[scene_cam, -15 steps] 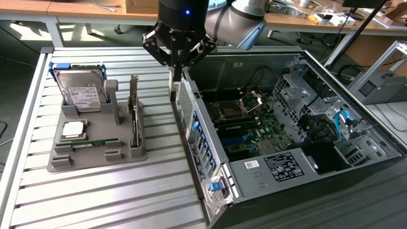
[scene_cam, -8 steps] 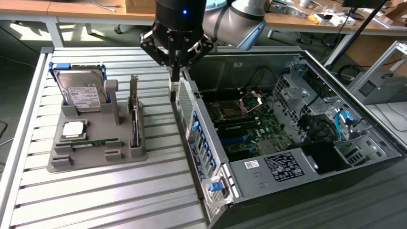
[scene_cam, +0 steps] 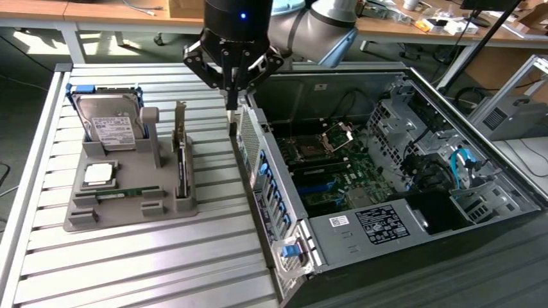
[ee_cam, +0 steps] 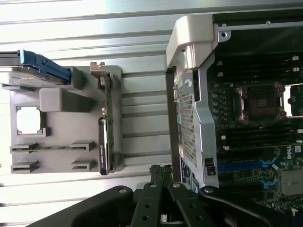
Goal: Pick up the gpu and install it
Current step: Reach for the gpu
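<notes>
Fingers pressed together, seemingly empty; gpu stands edgewise toward the exterior view's left, long axis near-far.

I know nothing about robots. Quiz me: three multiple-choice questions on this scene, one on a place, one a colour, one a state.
1. Where is the gpu? A) standing in the grey tray B) inside the computer C) flat on the table
2. The hard drive has rails coloured: A) red B) blue C) yellow
3. The computer case is: A) closed B) upside down C) open-sided

Answers: A, it stands on edge in a tray slot; B, blue shows along its edges; C, the motherboard is exposed.
</notes>
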